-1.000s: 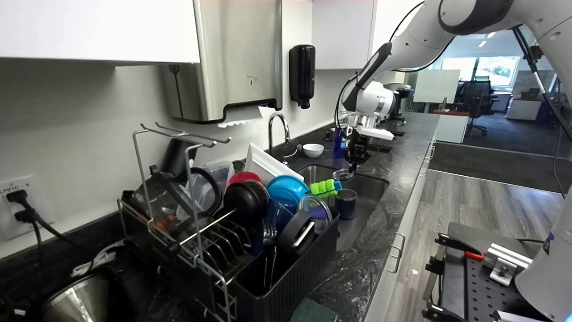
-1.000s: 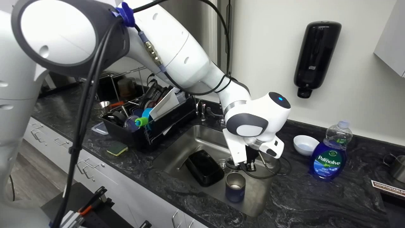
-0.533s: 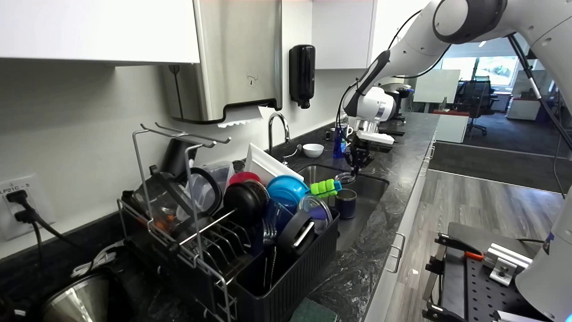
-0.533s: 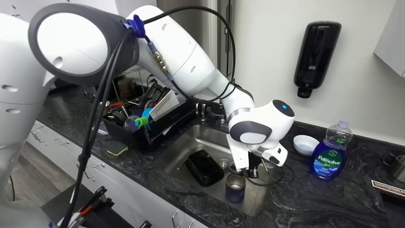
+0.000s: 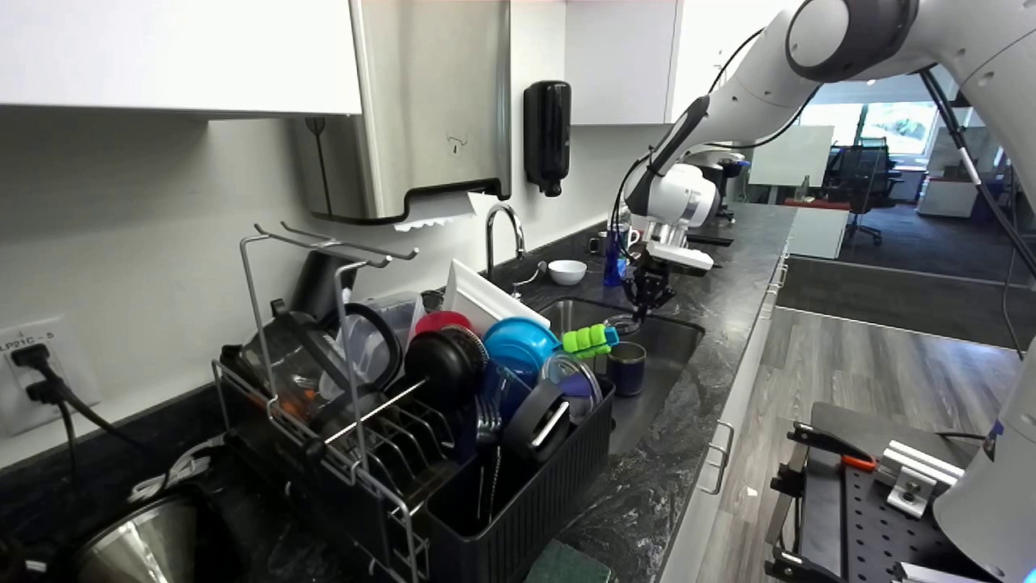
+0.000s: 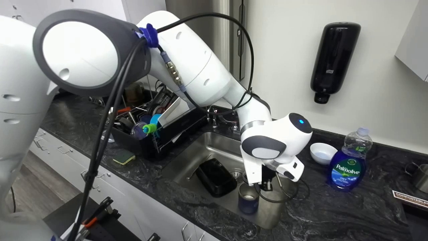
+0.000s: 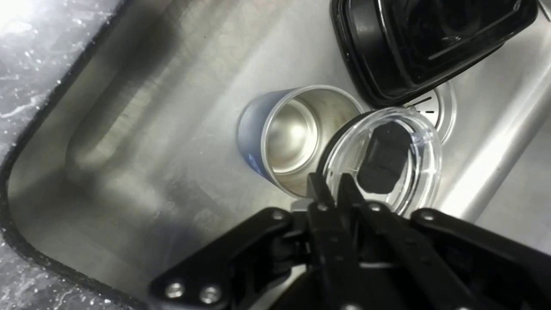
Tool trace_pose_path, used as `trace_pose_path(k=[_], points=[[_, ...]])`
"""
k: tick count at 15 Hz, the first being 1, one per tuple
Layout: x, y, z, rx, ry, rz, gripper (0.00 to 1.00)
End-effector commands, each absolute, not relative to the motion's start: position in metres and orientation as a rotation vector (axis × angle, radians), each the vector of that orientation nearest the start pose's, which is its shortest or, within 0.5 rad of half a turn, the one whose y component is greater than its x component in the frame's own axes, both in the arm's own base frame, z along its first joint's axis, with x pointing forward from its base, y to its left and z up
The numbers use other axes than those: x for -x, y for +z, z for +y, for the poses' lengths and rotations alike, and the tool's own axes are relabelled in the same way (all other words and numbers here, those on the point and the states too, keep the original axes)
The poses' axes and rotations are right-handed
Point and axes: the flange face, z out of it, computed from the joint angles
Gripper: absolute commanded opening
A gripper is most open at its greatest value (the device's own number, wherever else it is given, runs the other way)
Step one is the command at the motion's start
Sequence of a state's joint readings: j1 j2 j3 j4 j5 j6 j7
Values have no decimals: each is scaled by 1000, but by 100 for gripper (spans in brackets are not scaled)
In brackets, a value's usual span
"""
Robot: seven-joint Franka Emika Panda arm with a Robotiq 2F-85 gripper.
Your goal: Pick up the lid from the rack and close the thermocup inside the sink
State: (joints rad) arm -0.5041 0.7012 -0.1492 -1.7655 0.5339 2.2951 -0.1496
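The thermocup (image 7: 254,129) is dark blue with a bare steel inside; it stands upright and uncovered in the sink. It also shows in both exterior views (image 5: 626,370) (image 6: 248,202). The lid (image 7: 424,142) is clear, round, with a black slider. My gripper (image 7: 330,177) is shut on the lid's edge, its fingertips slightly apart across the rim. The lid hangs above the cup's level and offset to one side, overlapping part of the cup's mouth in the wrist view. In an exterior view the lid (image 5: 623,325) looks slightly tilted. In another the gripper (image 6: 267,184) mostly hides it.
A black container (image 6: 216,177) lies in the sink (image 6: 187,160) beside the cup. A full dish rack (image 5: 526,518) stands at the sink's edge. A white bowl (image 6: 323,153), a blue soap bottle (image 6: 347,167) and a faucet (image 5: 519,235) are at the back.
The arm has lowered the held lid and moved it closer to the thermocup. The motion is smaller in the last half second. The cup has stayed in place.
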Motion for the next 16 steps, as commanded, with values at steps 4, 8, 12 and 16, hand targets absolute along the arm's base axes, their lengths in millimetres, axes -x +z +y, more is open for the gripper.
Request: trace_pose_path(k=[4, 8, 12, 16], points=[[-509, 155, -379, 2516, -49, 1148, 2], [-514, 151, -381, 2529, -12, 1160, 10], [-514, 151, -381, 2529, -13, 1160, 10], [-514, 148, -379, 2516, -5, 1169, 2]])
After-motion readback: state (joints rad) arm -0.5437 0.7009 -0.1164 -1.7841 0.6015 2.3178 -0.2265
